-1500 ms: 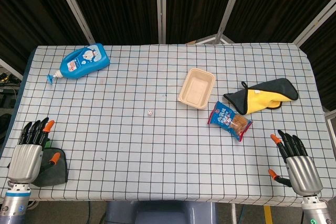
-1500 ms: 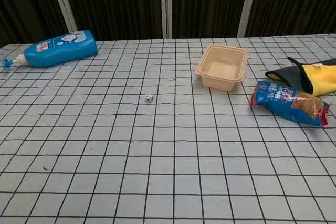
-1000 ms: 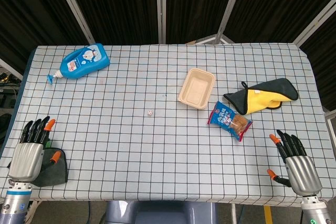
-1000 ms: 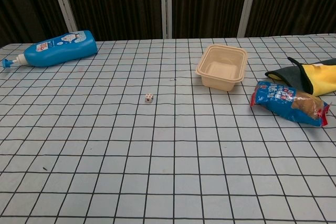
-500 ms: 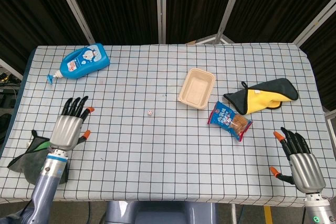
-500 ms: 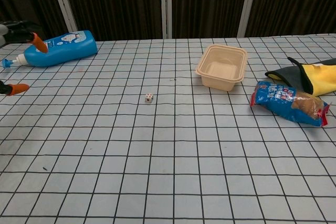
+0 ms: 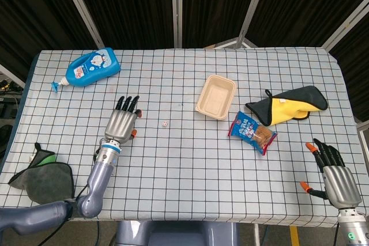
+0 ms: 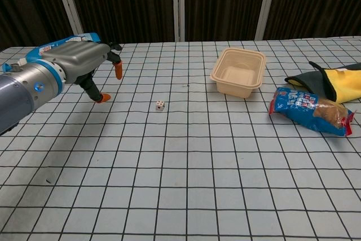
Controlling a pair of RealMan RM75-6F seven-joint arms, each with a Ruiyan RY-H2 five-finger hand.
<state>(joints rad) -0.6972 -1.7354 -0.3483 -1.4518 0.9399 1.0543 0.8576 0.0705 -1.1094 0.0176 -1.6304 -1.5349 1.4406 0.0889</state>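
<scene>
Outstretched over the checked tablecloth (image 7: 173, 165), my left hand (image 7: 121, 124) hung palm-down with its fingers spread and nothing in them, orange fingertips (image 8: 118, 69) showing in the chest view. Just to the right of that hand, a short gap away and not touched, lay a small white die (image 7: 165, 124) with red pips. Beyond the hand and off to its left lay a blue lotion bottle (image 7: 90, 68) on its side, nozzle pointing away from the hand; in the chest view the hand hid most of it. Farther right, past the die, stood a beige plastic food container (image 7: 216, 97), open side up. Near that container's right lay a blue snack packet (image 7: 252, 133), and just behind the packet a black-and-yellow oven mitt (image 7: 287, 105), the two close together. Back behind my left arm, at the table's near left corner, sat a crumpled grey-green cloth (image 7: 43, 174). My right hand (image 7: 335, 180) hovered at the near right corner, fingers likewise apart and holding nothing, closest to the snack packet but well apart from it.
</scene>
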